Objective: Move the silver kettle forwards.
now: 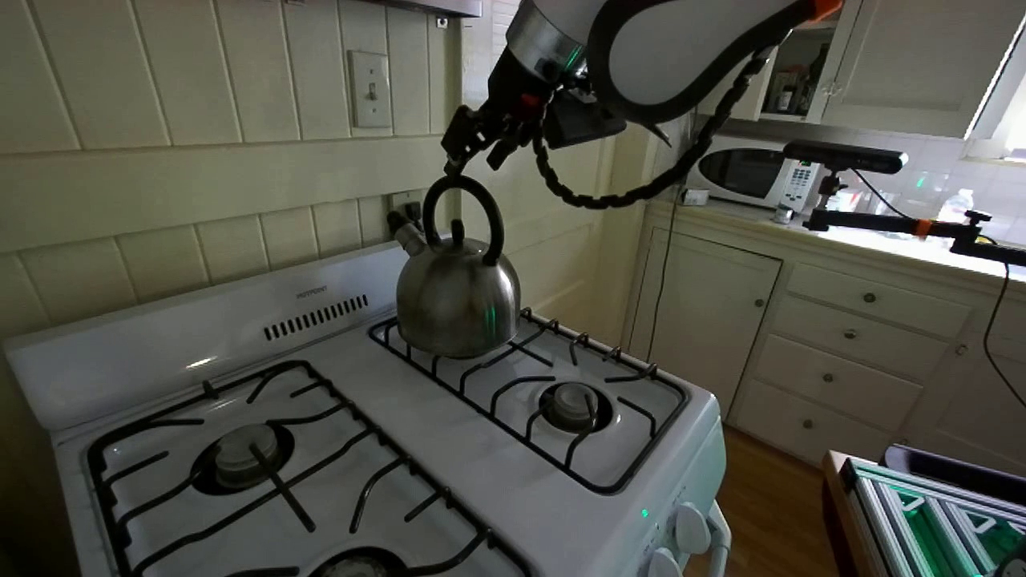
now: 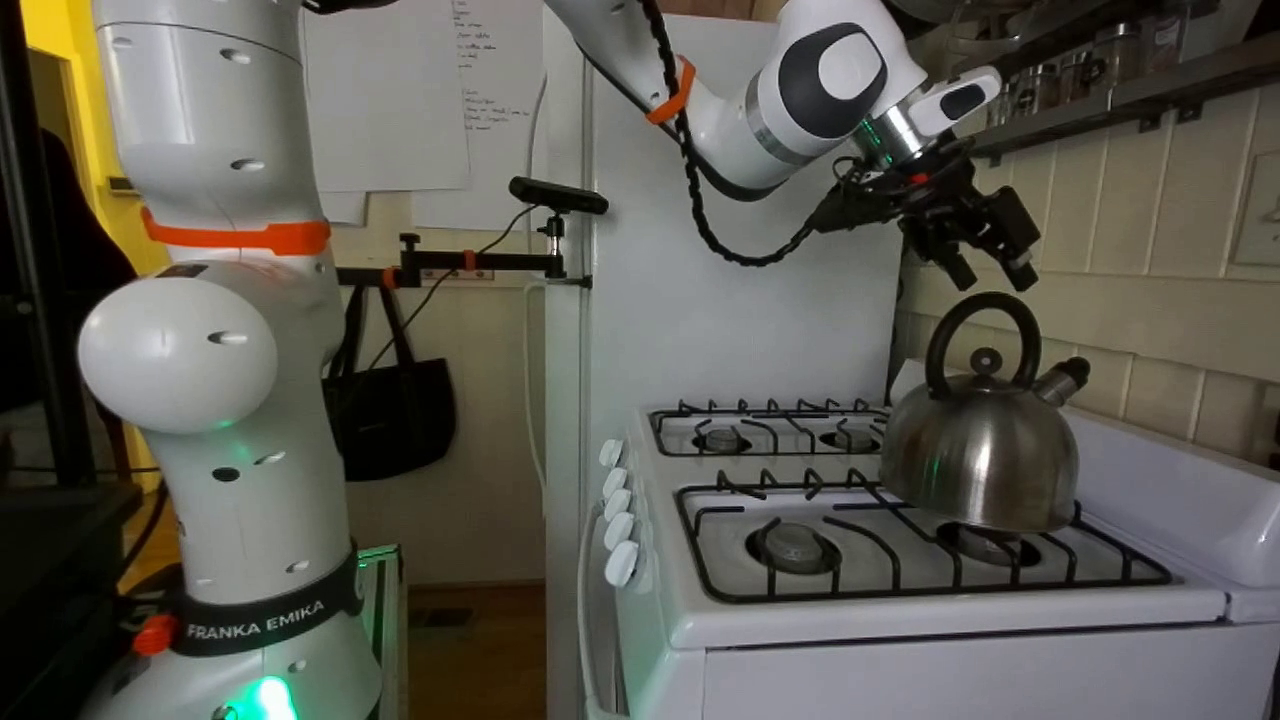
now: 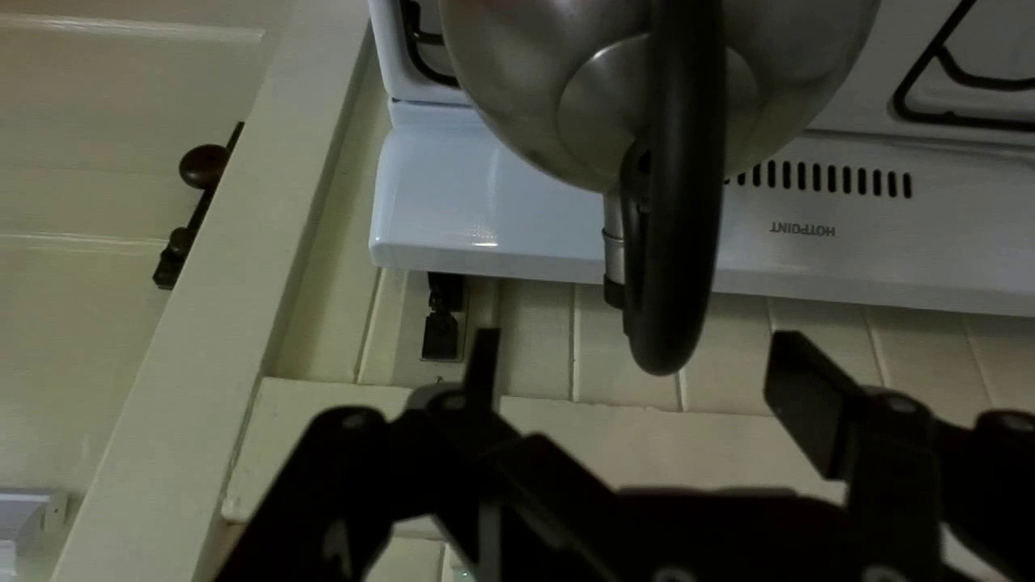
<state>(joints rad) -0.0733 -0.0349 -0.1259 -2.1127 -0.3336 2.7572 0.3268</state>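
The Robotiq gripper (image 3: 639, 380), spread wide and empty, looms in the wrist view before the silver stovetop kettle (image 3: 614, 105). In an exterior view, it stands over the rear burner (image 2: 990, 547), its arched handle (image 2: 937, 362) ungrasped. In an exterior view, the front burner (image 1: 575, 402) lies empty; grasp and forward move seem done.

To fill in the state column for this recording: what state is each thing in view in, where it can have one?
Silver kettle: upright on the stove grate, not gripped
Fingers: open, above the kettle handle
Stove burners: no flame visible
Stove knobs: settings unreadable
Microwave oven: door shut
Drawers: shut
Cupboard door: shut
Robot base light: lit green
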